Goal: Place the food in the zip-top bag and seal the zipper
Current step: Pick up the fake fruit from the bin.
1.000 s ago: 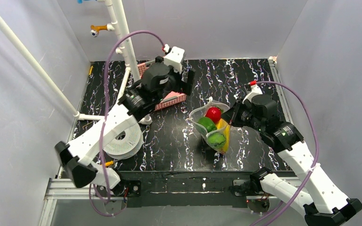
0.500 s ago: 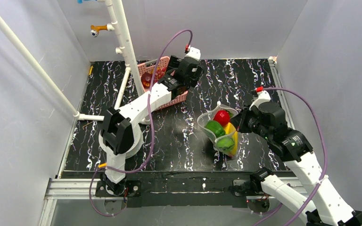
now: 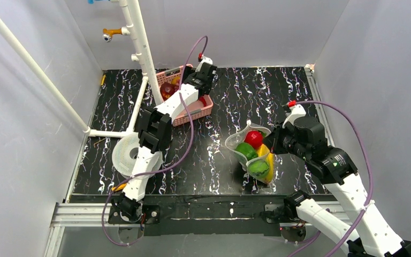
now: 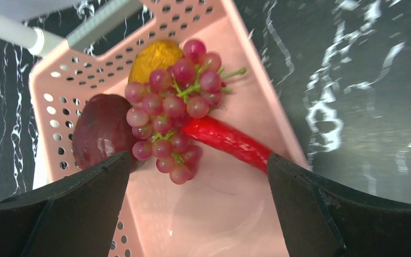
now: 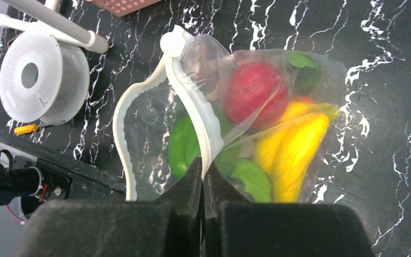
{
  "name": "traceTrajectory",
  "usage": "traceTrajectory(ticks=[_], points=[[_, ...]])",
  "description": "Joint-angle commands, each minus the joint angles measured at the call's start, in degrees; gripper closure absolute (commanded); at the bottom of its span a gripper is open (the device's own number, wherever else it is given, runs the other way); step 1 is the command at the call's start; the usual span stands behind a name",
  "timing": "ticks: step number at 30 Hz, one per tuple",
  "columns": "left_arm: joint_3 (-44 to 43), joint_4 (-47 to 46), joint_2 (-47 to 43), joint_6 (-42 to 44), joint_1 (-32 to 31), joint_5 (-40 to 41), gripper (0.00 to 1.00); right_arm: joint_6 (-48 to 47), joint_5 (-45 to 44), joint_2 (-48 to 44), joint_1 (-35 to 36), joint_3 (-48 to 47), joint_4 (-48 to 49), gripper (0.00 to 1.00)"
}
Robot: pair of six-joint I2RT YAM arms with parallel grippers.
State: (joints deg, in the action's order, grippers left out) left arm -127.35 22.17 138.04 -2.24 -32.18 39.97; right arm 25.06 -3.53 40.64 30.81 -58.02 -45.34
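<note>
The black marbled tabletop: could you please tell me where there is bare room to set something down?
Bare patches: the middle strip between the pink slotted plastic basket and the clear zip-top plastic bag, and the far right area behind that bag. Crowded: the left side, with basket, white pipe frame and white spool.

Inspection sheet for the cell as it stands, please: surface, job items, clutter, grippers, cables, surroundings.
Surface: black marbled tabletop, no spills seen.
Job's things: zip-top bag held upright by the right gripper, mouth open, zipper unsealed. Inside it are a red fruit, green pieces and a banana. Grapes, red chili, dark red fruit and orange piece lie in the pink basket.
Clutter: white spool.
Grippers: left gripper open over the basket, holding nothing. Right gripper shut on the bag's mouth edge.
Cables: purple cable looped along each arm, no snag seen.
Surroundings: white pipe frame, grey walls.
</note>
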Motion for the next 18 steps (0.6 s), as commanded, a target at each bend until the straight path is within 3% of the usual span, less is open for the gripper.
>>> traceTrajectory(ticks=[1,4,11,18], points=[[-1.2,0.9,0.1,0.4,2.2,4.4,0.02,-1.0,4.0,0.9,-0.2,-3.6,1.7,0.99],[2.7,-3.2,-0.6,1.8,3.5,5.9,0.04,-1.0,5.8,1.6,-0.2,-4.5,0.8,0.99],[8.9,-10.5,-2.1,5.4,4.3,5.5,0.19,-1.0,5.8,2.4,-0.2,-5.2,0.1,0.99],[6.7,-8.9,0.4,3.6,6.0,4.9,0.24,-0.1,6.0,3.5,-0.2,-5.7,0.6,0.99]])
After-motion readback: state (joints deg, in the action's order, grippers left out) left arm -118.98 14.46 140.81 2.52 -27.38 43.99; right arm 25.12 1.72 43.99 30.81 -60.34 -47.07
